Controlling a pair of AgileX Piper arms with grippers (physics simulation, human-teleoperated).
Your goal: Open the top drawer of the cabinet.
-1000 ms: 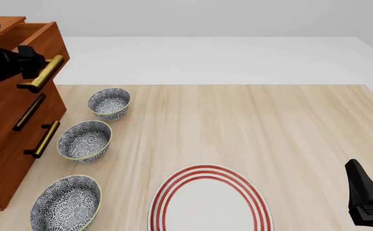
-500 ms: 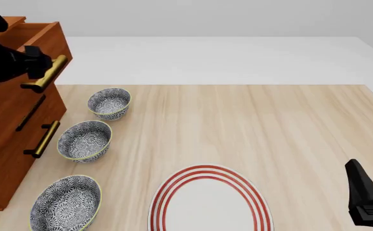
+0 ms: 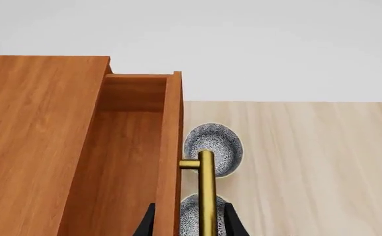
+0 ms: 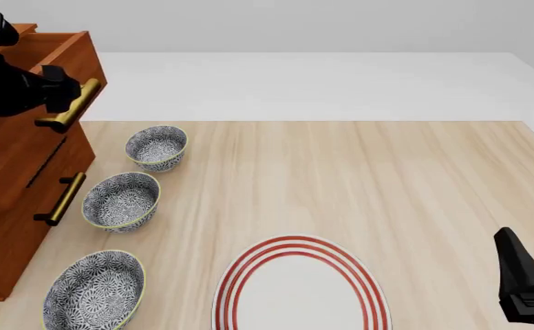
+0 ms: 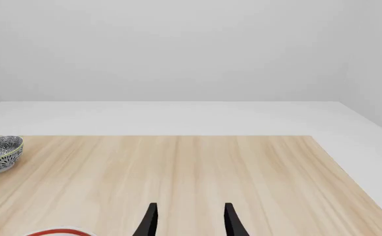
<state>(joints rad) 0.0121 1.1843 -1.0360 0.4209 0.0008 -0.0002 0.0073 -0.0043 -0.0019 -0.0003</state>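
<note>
The cabinet [image 4: 10,199] stands at the table's left edge. Its top drawer [image 4: 60,48] is pulled partly out, and the left wrist view looks into the top drawer [image 3: 122,162] as an open box. My left gripper [image 4: 60,93] is at the brass handle [image 4: 85,91]. In the left wrist view the left gripper [image 3: 191,221] straddles the handle [image 3: 206,187] and the drawer front, fingers spread as wide as the right one's. My right gripper [image 4: 517,261] rests open at the near right, and the right gripper [image 5: 189,219] holds nothing.
Three patterned bowls [image 4: 157,148] [image 4: 122,201] [image 4: 95,289] line up beside the cabinet. A red-ringed plate [image 4: 299,289] lies at the front middle. The bottom drawer's brass handle [image 4: 60,199] sticks out toward the bowls.
The top drawer has slid a little further out to the right, and my left gripper has moved with its handle. The right arm has stayed still.
</note>
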